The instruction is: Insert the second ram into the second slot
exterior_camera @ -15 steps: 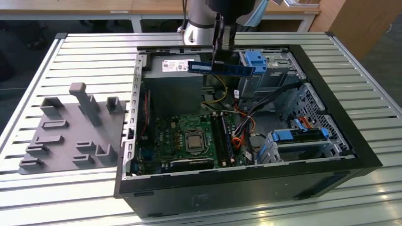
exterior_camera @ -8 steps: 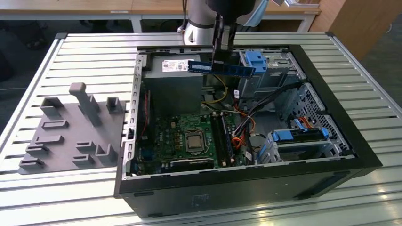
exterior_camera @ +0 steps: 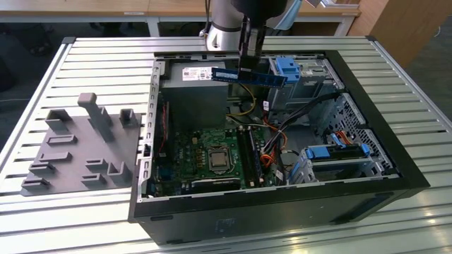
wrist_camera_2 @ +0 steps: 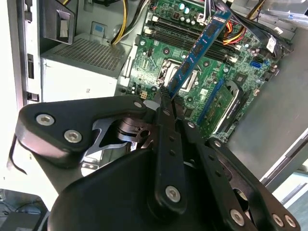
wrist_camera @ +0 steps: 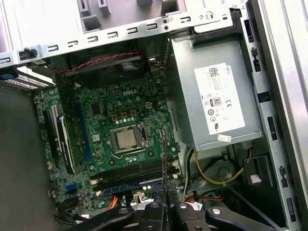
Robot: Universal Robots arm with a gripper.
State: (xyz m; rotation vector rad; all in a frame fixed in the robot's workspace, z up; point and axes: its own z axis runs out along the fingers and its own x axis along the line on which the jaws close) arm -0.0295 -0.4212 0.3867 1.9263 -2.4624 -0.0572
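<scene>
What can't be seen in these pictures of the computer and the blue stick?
Memory slots: too small in the exterior view to tell which are filled.
The ram: edge-on in the first wrist view, faces hidden.
Arm: upper part cut off by the exterior view's top edge.
Motherboard: part hidden by the gripper in the second wrist view.

One case (exterior_camera: 282,203) holds one motherboard (exterior_camera: 198,153), one power supply (exterior_camera: 190,98) and two blue clips (exterior_camera: 288,67): one at one o'clock, the other clip (exterior_camera: 339,152) at four. One gripper (exterior_camera: 247,67), one ram (exterior_camera: 272,79), one grey fixture (exterior_camera: 78,153).
</scene>
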